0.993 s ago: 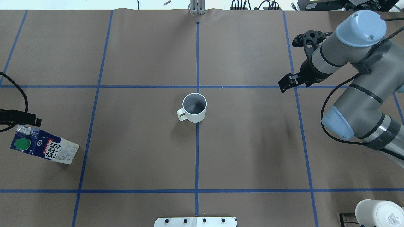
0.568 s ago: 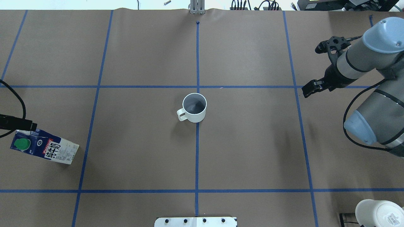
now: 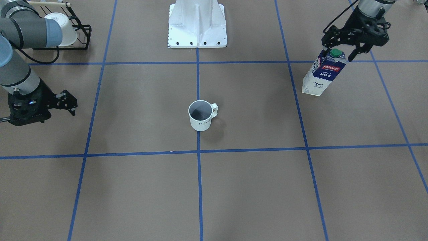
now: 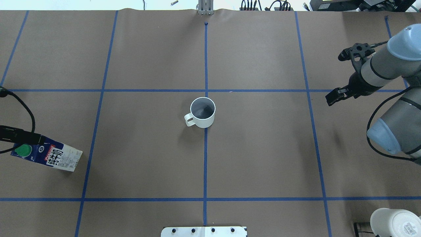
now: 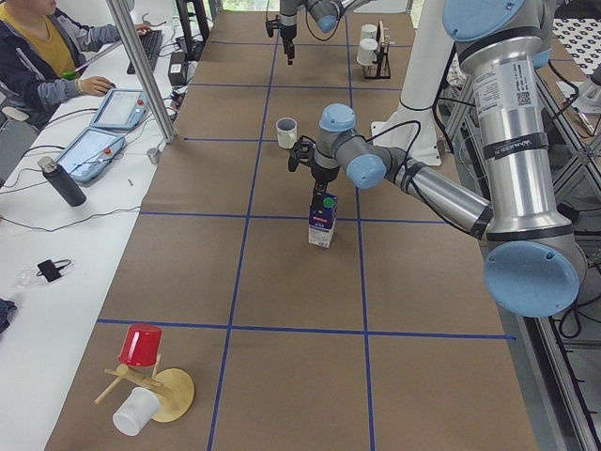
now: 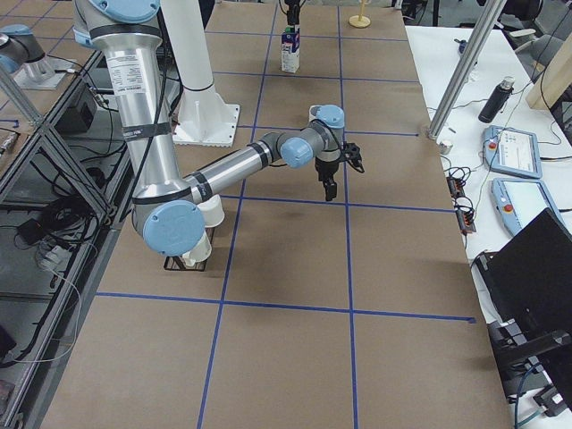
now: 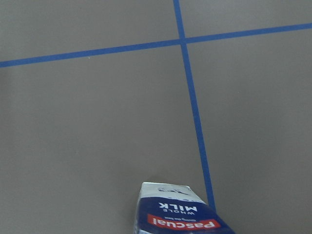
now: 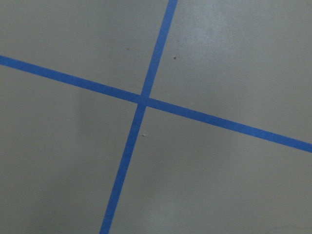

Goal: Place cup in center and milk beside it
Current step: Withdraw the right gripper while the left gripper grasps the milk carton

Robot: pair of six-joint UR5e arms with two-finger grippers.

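Far left, middle row: milk point(image 4: 49, 156), navy-over-white carton, green cap, red Pascual label, upright, well apart from cup. Above it left gripper point(image 3: 337, 50), fingers spread either side of cap, contact unclear; mostly cut off in overhead view. Middle: cup point(image 4: 203, 113), white, grey inside, handle leftward, on center point(image 4: 205, 95) tape line. Right: right gripper point(image 4: 332, 98), fingers parted, empty. Rack mug point(image 4: 394, 222) cropped at near corner. Brown table point(image 4: 263, 148), blue grid; operator point(image 5: 38, 47) at side desk.

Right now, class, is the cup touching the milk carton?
Apart. The overhead view shows the cup in the middle and the milk carton near that view's left edge, with a wide stretch of table between them.
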